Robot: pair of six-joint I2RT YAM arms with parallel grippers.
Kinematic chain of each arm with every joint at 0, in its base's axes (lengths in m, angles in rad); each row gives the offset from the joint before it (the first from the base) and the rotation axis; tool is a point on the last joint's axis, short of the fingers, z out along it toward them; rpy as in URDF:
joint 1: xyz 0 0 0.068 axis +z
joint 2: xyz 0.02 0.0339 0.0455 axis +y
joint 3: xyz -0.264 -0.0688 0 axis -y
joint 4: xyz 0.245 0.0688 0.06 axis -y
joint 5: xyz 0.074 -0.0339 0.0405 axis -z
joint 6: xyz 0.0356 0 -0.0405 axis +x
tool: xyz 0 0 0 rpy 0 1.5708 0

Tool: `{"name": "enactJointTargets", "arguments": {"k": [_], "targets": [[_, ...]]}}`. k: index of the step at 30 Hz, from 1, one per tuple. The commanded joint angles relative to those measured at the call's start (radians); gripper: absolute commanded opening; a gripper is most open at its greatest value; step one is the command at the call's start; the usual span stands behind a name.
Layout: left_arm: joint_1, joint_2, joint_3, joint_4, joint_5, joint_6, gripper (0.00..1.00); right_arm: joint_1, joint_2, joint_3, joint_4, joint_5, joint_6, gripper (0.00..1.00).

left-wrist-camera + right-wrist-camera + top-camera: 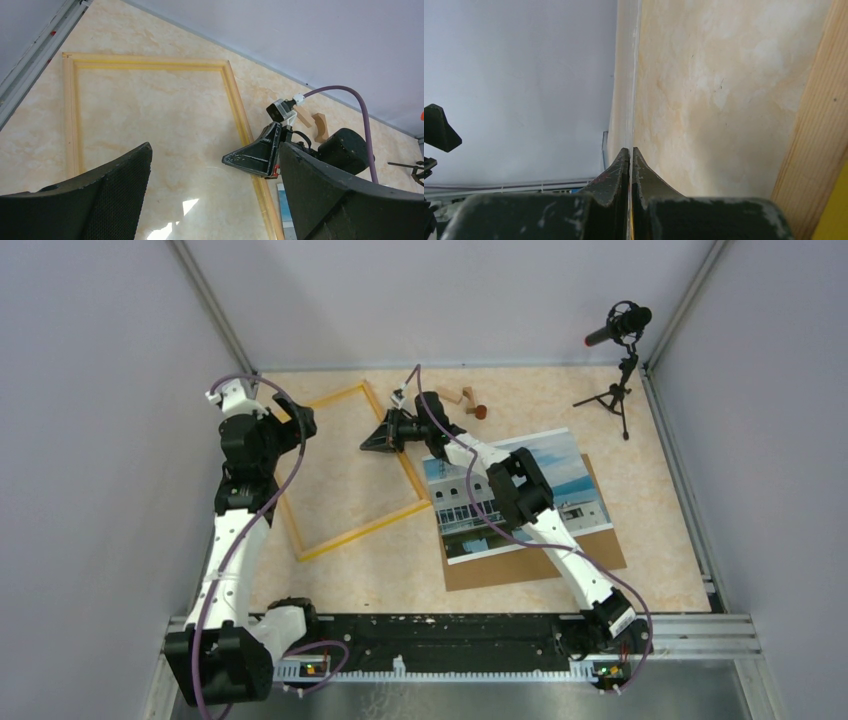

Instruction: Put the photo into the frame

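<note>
Pinching a faint clear sheet (629, 100), right gripper (630, 149) clamped tight, left gripper (215, 150) gaped empty, right arm (520, 490) hid part of photo (572, 472), beige tabletop (660, 500), grey walls (450, 300).

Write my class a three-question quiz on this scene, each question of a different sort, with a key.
1. True or false: the photo lies inside the frame.
2. The right gripper is: A wide open; B shut on a thin clear sheet; C gripping the photo.
3. Fill in: the photo lies on a brown ____.
Key: 1 false; 2 B; 3 backing board.
</note>
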Motion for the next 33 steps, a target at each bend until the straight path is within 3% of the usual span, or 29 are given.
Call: {"name": "enactJointTargets", "arguments": {"k": [1, 33], "targets": [[-0.005, -0.003, -0.007, 0.052, -0.007, 0.011, 0.99, -0.010, -0.109, -0.012, 0.022, 0.007, -0.029, 0.00], [-0.005, -0.002, -0.015, 0.051, -0.017, 0.011, 0.99, -0.019, -0.108, 0.071, -0.078, 0.014, -0.114, 0.00]]}}
